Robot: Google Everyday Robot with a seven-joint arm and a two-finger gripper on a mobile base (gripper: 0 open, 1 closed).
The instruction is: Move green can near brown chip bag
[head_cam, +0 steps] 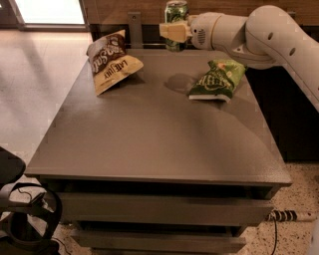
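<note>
Grey table [149, 149]; gripper [173, 31] (with green can [176, 10]) above

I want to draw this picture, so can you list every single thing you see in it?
green can: one, green with a silver top, held by the gripper over the table's far edge
brown chip bag: one, dark brown on top and tan-yellow below, far left part of the table
green chip bag: one, green, lying flat on the far right part of the table
table: one, grey-brown, middle of the view, with drawers underneath
black gear: one bundle, black, on the floor at the lower left
cable: one, striped light and dark, on the floor at the lower right
arm: one, cream-white, reaching in from the right
gripper: one, pale yellow, closed on the green can at the top middle
</note>
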